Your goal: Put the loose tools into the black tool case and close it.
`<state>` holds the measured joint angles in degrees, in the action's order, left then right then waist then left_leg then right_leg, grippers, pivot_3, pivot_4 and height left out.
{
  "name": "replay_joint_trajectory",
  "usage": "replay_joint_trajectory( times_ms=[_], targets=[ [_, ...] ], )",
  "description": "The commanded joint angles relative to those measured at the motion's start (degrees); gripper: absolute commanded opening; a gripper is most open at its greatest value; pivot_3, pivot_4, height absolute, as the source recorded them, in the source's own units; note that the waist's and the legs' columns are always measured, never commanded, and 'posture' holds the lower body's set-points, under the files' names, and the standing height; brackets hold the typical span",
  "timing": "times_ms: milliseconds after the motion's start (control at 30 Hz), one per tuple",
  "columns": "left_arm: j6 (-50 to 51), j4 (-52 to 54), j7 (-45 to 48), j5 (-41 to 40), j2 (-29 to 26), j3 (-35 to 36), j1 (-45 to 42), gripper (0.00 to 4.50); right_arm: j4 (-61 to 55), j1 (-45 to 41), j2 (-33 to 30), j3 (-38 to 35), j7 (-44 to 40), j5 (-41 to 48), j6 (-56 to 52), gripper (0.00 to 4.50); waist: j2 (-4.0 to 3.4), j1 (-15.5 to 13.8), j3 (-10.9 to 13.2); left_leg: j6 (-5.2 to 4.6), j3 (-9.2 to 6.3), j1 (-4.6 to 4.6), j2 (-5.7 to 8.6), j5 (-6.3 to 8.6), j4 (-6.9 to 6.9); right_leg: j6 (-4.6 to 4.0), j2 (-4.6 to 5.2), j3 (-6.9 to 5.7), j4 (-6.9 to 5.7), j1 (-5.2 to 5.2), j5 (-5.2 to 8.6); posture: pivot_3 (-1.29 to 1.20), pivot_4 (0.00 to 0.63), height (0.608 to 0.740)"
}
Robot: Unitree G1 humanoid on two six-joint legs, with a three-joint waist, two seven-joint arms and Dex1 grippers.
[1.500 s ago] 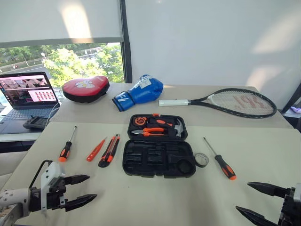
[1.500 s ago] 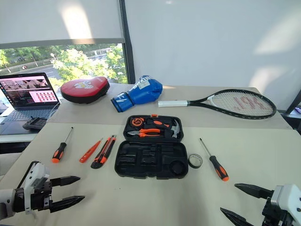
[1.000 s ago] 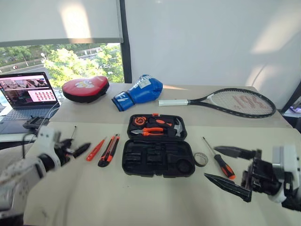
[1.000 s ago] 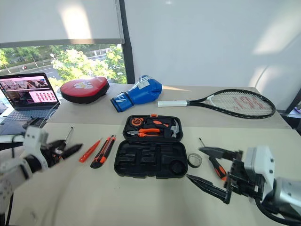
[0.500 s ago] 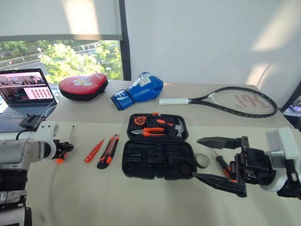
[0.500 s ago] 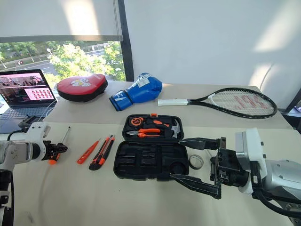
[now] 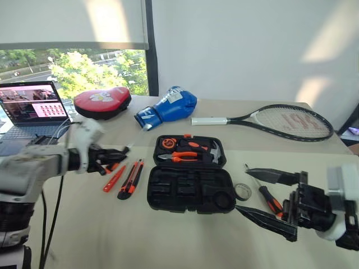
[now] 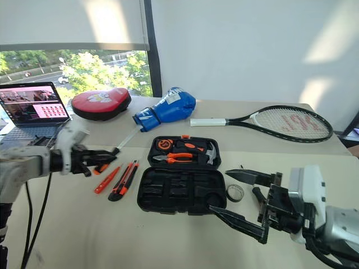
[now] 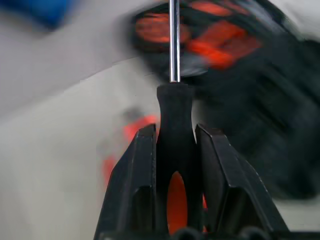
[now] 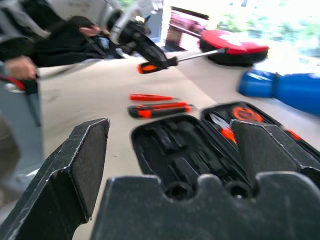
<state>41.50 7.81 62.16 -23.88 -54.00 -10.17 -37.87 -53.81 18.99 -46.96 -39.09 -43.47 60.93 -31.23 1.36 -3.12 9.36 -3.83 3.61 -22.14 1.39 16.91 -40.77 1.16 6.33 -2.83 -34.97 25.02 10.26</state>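
Black moulded plastic, the tool case [image 8: 180, 179] lies open mid-worktop [image 8: 168, 241]. Left of it we see our left gripper [image 8: 110, 154] clamped on an orange-and-black screwdriver [image 8: 119, 148], lifted, shaft aimed past the case. Our right gripper [image 8: 238, 195] hangs wide apart and empty, right of the case, near the tape roll [image 8: 235, 193]. Tester screwdriver [image 8: 106, 179] and utility knife [image 8: 124, 180] lie left of the case.
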Motion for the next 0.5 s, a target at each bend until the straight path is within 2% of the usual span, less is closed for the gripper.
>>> replay_joint_trajectory(
  times_ms=[33, 167, 267, 400, 500],
  targets=[
    [-20.1, -10.5, 6.6, 14.1, 5.5, -12.3, -8.1, 0.73, -4.7, 6.0, 2.6, -7.1, 1.7, -0.2, 2.0, 4.50, -0.03, -0.3, 0.0, -0.25, 0.02, 0.00, 0.03, -0.14, 0.00, 0.00, 0.01, -0.01, 0.01, -0.03, 0.00, 0.00, 0.150, 0.740],
    [-32.8, -27.2, 9.7, 22.4, 13.6, -19.1, -16.1, 0.73, -6.1, 17.6, 8.7, -13.9, -1.0, -2.2, 4.7, 4.50, 0.02, -0.1, 0.0, -1.00, 0.15, -0.10, -0.03, 0.10, -0.22, -0.03, -0.17, 0.16, 0.03, 0.01, -0.03, 0.00, 0.150, 0.740],
    [-36.8, -37.2, 9.6, 26.5, 18.3, -20.8, -20.2, 0.73, -6.2, 23.7, 11.7, -16.9, -2.8, -3.3, 7.8, 4.50, 0.03, 0.5, 0.0, -1.24, 0.18, -0.12, -0.04, 0.22, -0.33, 0.08, -0.18, 0.26, 0.00, 0.03, -0.03, 0.00, 0.150, 0.740],
    [-39.7, -44.9, 10.9, 29.3, 23.1, -21.1, -23.0, 0.73, -6.2, 28.9, 12.7, -16.0, -1.5, -3.8, 13.2, 4.50, 0.01, 1.0, 0.0, -1.46, 0.19, -0.13, -0.05, 0.35, -0.50, 0.34, -0.16, 0.28, -0.01, -0.01, 0.02, 0.00, 0.150, 0.740],
    [-40.6, -46.4, 12.7, 31.1, 24.5, -21.5, -22.9, 0.73, -6.2, 32.0, 11.8, -12.9, 0.4, -4.6, 17.8, 4.50, -0.03, 1.0, 0.0, -1.54, 0.21, -0.11, -0.05, 0.40, -0.55, 0.47, -0.09, 0.31, 0.00, -0.05, 0.07, 0.00, 0.150, 0.740]
  ],
)
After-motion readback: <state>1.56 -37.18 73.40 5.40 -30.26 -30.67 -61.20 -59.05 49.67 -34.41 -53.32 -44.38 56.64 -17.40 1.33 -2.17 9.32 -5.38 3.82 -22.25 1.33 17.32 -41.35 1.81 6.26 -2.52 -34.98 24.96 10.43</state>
